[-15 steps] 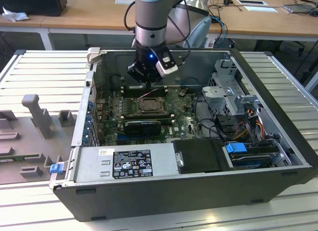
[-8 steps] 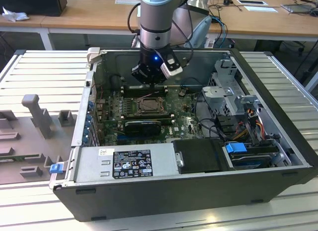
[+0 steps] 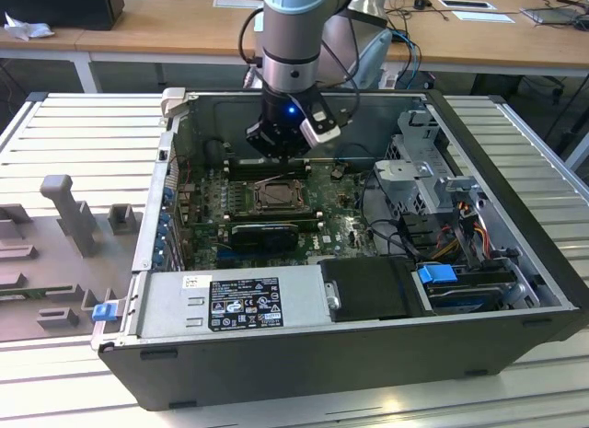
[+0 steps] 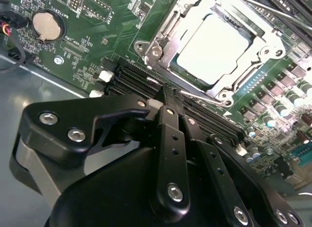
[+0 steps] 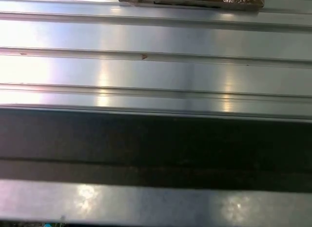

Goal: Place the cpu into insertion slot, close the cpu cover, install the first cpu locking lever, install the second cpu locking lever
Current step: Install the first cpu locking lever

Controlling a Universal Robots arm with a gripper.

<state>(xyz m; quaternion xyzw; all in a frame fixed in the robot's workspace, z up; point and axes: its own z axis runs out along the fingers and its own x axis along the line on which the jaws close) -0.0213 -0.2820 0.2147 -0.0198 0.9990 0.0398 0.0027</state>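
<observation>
The cpu [image 4: 214, 49] lies flat in the slot [image 4: 161, 46], with the silvery cover [image 4: 246, 73] framing it; in the second wrist view the cover looks down over the chip's edges, though whether it is fully seated cannot be told. A thin lever [image 4: 273, 10] runs along the far side of the socket, seemingly not yet latched. In the exterior view the gripper [image 3: 279, 143] hangs inside the case [image 3: 368, 354], just beyond the socket's far edge and over the memory slots [image 4: 141, 83]. Its fingers [image 4: 168, 114] appear drawn together and carry nothing. The main risk, as I judge it, is the narrow fingertips slipping off a springy lever, which could snap back or scrape the board [image 4: 97, 31]. Pressing down off the lever could hit the memory slots or the small parts near the socket. If the cover sits crooked, forcing a lever could pinch the chip.
</observation>
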